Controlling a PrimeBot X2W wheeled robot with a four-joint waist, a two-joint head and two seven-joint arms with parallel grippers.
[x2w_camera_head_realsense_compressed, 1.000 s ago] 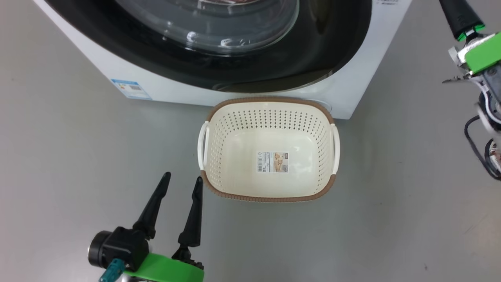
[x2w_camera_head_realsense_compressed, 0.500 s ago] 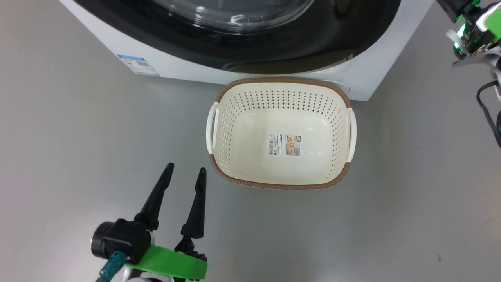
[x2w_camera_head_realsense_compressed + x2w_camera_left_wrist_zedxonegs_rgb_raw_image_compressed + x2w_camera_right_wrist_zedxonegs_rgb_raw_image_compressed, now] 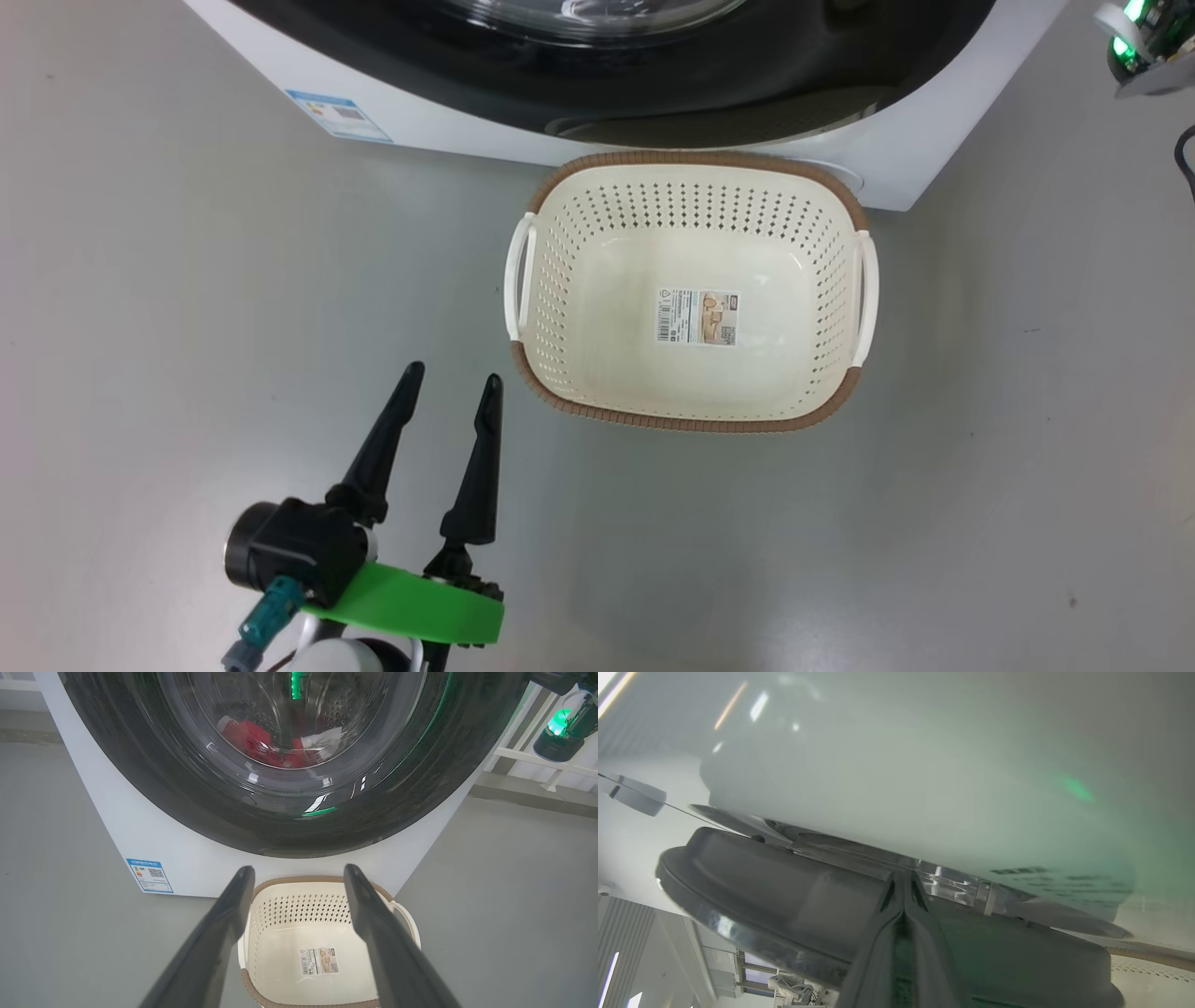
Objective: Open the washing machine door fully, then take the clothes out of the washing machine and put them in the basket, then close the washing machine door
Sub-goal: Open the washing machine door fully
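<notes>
The head camera swung, so the washing machine (image 3: pixel 448 126) and the basket (image 3: pixel 686 425) slid toward 1 o'clock in the head view, and less of the washing machine door (image 3: pixel 709 75) was left in frame at 12 o'clock. The right arm's wrist (image 3: pixel 1146 47) drew up into the 1 o'clock corner, and the left gripper (image 3: pixel 453 383) edged slightly toward 12 o'clock.

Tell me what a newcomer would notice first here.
The glossy black washing machine door looms largest, red clothes showing through its glass. In front of it on the grey floor sits the empty cream basket, with the open left gripper poised near its left corner.
</notes>
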